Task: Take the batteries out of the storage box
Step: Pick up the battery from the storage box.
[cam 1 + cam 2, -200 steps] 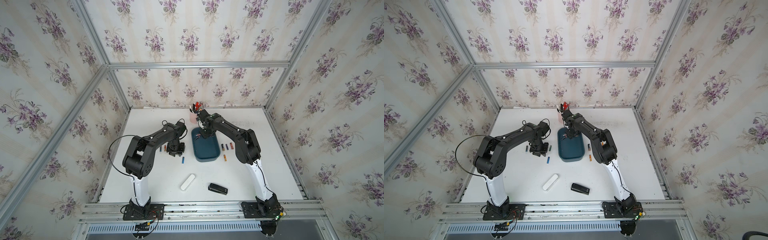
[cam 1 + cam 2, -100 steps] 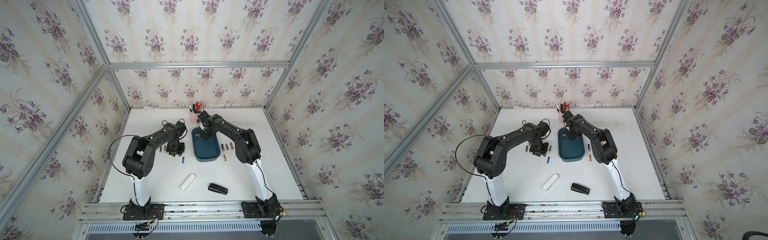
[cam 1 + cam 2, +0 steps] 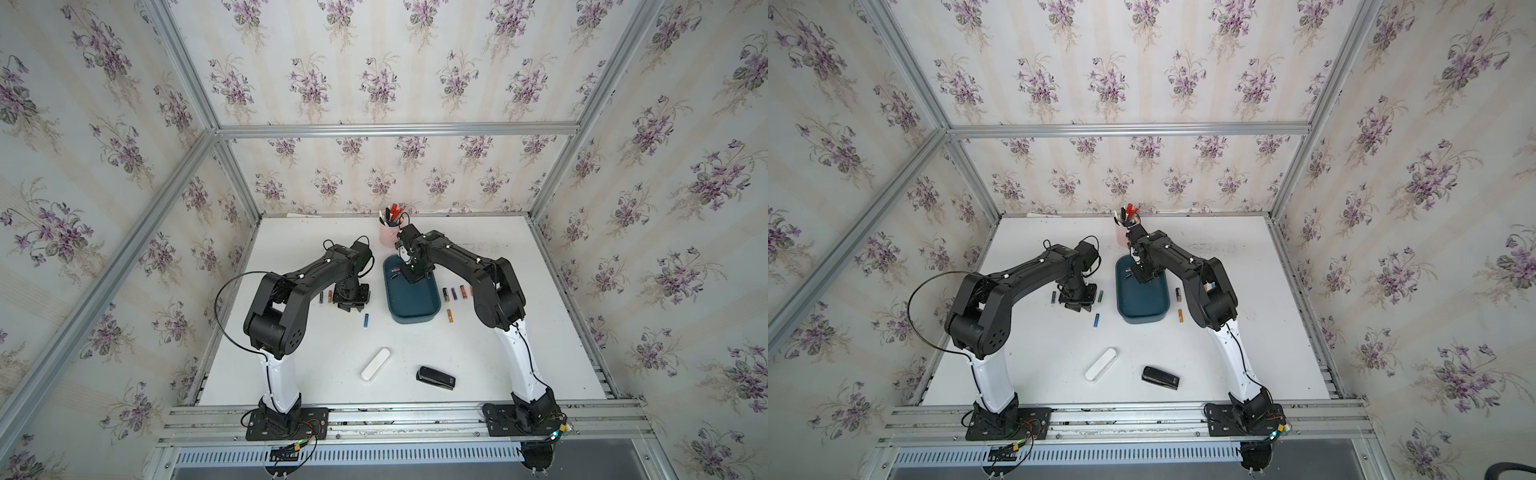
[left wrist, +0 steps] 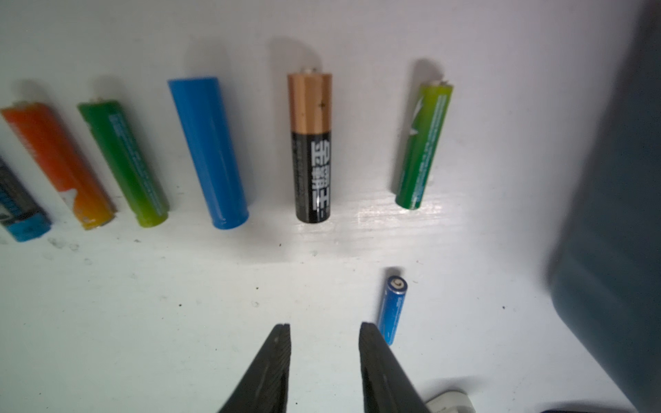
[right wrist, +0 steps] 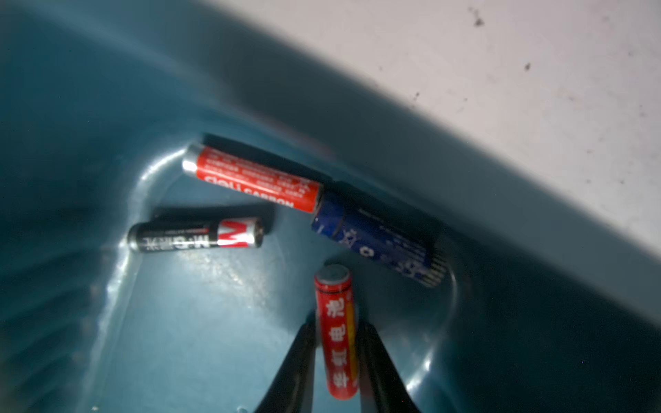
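Black left gripper (image 3: pixel 352 306) hangs low over the white table (image 3: pixel 498 353), left of the dark teal storage box (image 3: pixel 415 309), jaws parted, nothing between them. Left wrist view: a row of batteries (image 4: pixel 214 186) on the table beyond the gripper, each apart from the next: orange battery (image 4: pixel 57 161), green battery (image 4: pixel 123 162), plain blue battery (image 4: pixel 204 136), copper-and-black battery (image 4: pixel 311 146), thinner green battery (image 4: pixel 424 144). Small blue battery (image 4: pixel 391 309) lies nearer, partly behind one fingertip (image 4: pixel 372 343), not gripped; in both top views it lies alone on the table between the left gripper and the box. White oblong case (image 3: pixel 375 364) lies toward the front edge, well apart from the box. Pink pen cup (image 3: pixel 388 235) stands just beyond the box's far end. Storage box sits mid-table between the two arms. Right gripper (image 3: pixel 409 276) reaches down into the box's far end. Right wrist view: jaws closing on both sides of the red battery (image 5: pixel 336 336), not yet gripped, which lies on the box floor. Three more inside: black battery (image 5: pixel 196 236) lying apart, printed red battery (image 5: pixel 250 178) end to end with a dark blue battery (image 5: pixel 379 239) along the wall. Black stapler-like object (image 3: pixel 435 377) lies near the front. Right of the box a right-side row (image 3: pixel 454 293) of batteries lies on the table, partly hidden by the right arm, with a lone orange battery (image 3: pixel 449 315) nearer the front.
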Motion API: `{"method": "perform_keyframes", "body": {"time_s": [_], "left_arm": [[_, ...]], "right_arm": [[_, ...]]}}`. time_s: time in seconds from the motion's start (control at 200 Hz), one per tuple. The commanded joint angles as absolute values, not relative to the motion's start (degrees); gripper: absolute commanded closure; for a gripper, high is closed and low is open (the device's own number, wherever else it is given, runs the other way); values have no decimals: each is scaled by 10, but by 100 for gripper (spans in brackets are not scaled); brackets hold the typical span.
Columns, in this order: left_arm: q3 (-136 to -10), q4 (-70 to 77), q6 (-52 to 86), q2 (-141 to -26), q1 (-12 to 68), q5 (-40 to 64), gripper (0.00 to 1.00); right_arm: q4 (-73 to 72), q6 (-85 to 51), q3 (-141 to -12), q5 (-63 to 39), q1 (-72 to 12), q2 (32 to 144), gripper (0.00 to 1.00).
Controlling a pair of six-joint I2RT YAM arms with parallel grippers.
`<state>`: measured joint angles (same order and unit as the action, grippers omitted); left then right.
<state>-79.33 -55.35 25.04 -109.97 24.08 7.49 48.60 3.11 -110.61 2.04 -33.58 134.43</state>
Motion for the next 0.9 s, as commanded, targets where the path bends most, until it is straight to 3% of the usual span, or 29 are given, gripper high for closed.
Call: {"method": "perform_keyframes", "body": {"time_s": [0.0,0.46,0.894], "left_arm": [[-798,-566,245,-1094,241,69,62],[-841,-589,234,-1098,239,60,62],[-894,-615,220,-1100,240,49,62]], "right_arm": [[479,23,-1098,2,-334,1346,74],[459,-37,-1075,-15,-333,1307,81],[448,-108,-976,-10,-325,1169,81]]}}
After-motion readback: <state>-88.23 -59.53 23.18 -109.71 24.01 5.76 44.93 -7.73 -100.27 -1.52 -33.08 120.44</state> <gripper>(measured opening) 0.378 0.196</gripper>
